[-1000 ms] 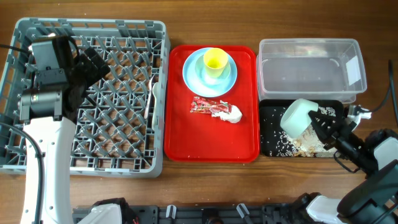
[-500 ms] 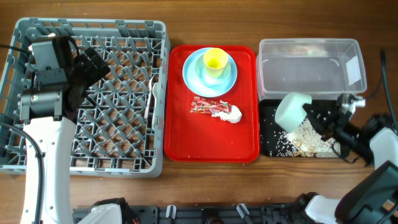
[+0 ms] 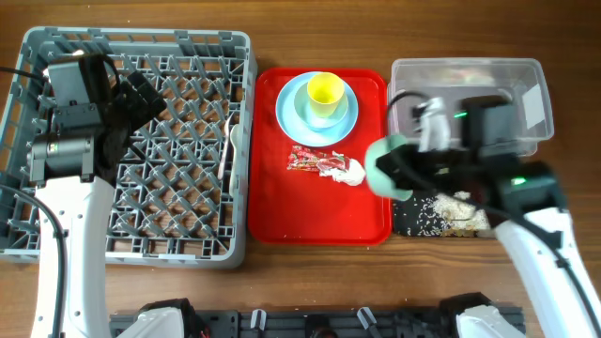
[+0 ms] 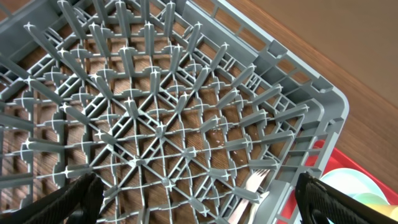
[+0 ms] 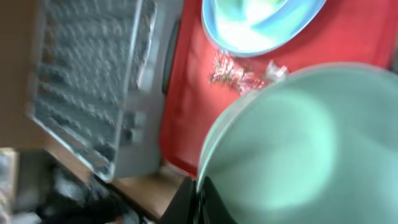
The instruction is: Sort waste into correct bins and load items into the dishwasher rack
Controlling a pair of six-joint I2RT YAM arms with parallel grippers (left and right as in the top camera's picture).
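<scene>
Right pincer [image 3: 418, 171] is pressed shut on the rim of the pale green round bowl [image 3: 385, 169], pinching it. Its arm reaches leftward across the clear rectangular plastic tub [image 3: 470, 70] and the shallow black rectangular tray [image 3: 406, 222]. Left pincer [image 4: 198, 186] hangs spread wide above the large grey plastic dishwasher rack [image 3: 188, 216], its arm bent over the rack's left side. A second ago the right arm lay low at the right end of the wooden counter [image 3: 310, 28] and held the bowl tipped above the black tray. Now the bowl has travelled left and hangs over the right edge of the large red serving tray [image 3: 277, 211], just beside the small crumpled white napkin [image 3: 352, 172]. The left arm has not shifted. Loose white rice scraps [image 3: 441, 212] lie in the black tray, right of the bowl. On the red tray the red printed snack wrapper [image 3: 308, 160] touches the napkin, and behind them the small yellow cup [image 3: 325, 91] stands on the light blue round plate [image 3: 289, 113]. A fork [image 4: 252, 182] lies along the rack's right side.
</scene>
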